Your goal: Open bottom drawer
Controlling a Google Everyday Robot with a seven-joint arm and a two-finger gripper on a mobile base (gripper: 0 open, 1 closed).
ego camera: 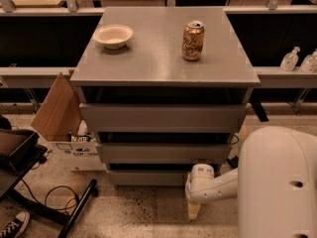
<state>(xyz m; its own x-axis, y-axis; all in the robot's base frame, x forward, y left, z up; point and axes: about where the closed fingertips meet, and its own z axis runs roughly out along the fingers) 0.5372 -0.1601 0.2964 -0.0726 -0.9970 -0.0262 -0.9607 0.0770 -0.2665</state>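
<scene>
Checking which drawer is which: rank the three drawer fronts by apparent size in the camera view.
1. Top drawer front
2. Middle drawer front
3. Bottom drawer front, though farthest from the camera
The gripper hangs low by its right end.

Soft overhead light spreads evenly over the matte grey worktop (163, 58), dark shadow fills the recesses beneath it, and the pincer (194, 211), low before the narrow grey bottom drawer (148, 178) at its right end, sits in dimmer floor-level light.

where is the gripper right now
In the camera view the gripper hangs low near the floor, before the right end of the bottom drawer.
</scene>
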